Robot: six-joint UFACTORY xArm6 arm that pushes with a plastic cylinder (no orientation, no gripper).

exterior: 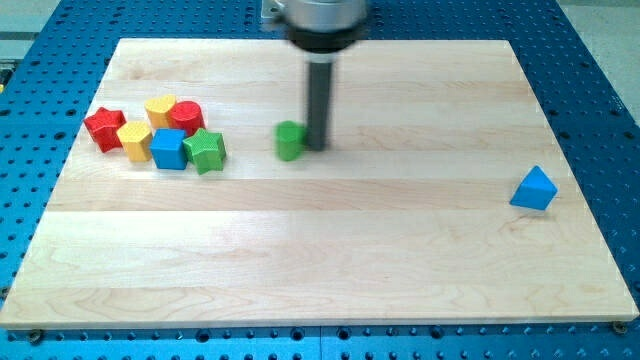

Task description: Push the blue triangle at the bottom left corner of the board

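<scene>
The blue triangle [534, 189] lies near the board's right edge, at mid height. My tip [317, 147] rests on the board at the upper middle, touching or just right of a small green block [290, 141]. The tip is far to the left of the blue triangle. The bottom left corner of the wooden board [60, 300] is far from both.
A cluster sits at the view's upper left: a red star [104, 128], a yellow block [135, 140], a yellow cylinder [160, 109], a red cylinder [186, 117], a blue cube [169, 149] and a green star [205, 150]. A blue perforated table surrounds the board.
</scene>
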